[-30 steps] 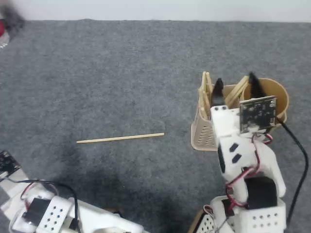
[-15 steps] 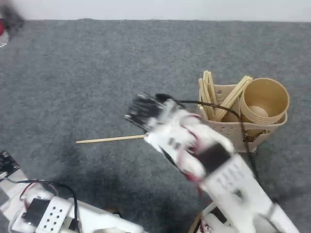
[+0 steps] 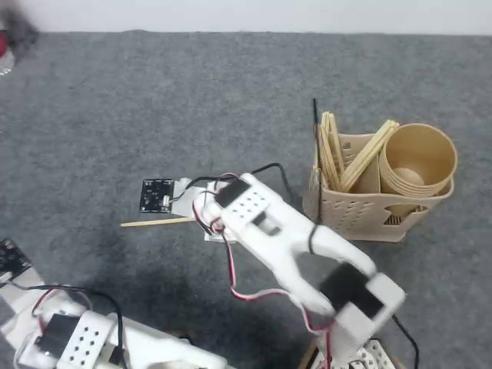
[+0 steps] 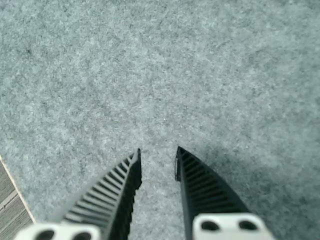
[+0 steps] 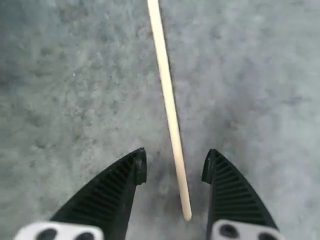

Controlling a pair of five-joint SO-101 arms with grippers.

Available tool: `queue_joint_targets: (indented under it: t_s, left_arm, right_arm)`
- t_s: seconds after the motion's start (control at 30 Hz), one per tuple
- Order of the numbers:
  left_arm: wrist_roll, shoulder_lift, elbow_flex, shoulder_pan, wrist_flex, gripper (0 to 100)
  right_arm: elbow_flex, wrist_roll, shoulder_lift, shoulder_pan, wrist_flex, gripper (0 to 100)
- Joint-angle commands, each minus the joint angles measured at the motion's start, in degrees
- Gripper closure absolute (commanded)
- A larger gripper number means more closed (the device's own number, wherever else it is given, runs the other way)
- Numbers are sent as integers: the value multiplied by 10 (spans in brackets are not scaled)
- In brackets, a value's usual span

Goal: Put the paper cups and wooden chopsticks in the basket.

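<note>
**One chopstick loose on the desk, right jaws straddling its end**

High view. A grey carpeted desk [image 3: 154,100]. A beige perforated plastic basket [image 3: 361,211] stands at the right side. In it is a nest of tan paper cups [image 3: 419,157], mouths up, at the basket's right end. A bundle of pale wooden chopsticks [image 3: 332,154] leans at its left end, with some crossing toward the cups. A single pale wooden chopstick [image 3: 154,222] lies flat on the desk well to the left of the basket. Its right part is hidden under the white right arm [image 3: 284,246]. A small black circuit board [image 3: 157,196] sits at that arm's wrist, just above the chopstick; its markings are too small to read. The white left arm [image 3: 77,342] sits at the lower left corner.

Left wrist view. The left gripper [image 4: 158,152] has ribbed black jaws a little apart with nothing between them, over bare grey carpet.

Right wrist view. The right gripper [image 5: 176,155] has its jaws apart, one on each side of the single chopstick [image 5: 167,100]. The stick is smooth, light and slender. Its near end lies between the jaws, closer to one of them. Whether it touches either jaw I cannot tell.
</note>
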Motion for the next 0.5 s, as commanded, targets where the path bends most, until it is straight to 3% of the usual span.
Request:
queue_joint_targets:
  t_s: [0.0,0.3,0.47]
  left_arm:
    - [-4,-6,-3,0,-11,892]
    - [-4,-6,-3,0,-11,892]
    - [-4,-6,-2,0,-11,892]
  right_arm:
    - [-58,20,37,-1,1,815]
    - [-105,62,111,0,16,819]
    - [-104,62,112,-3,22,998]
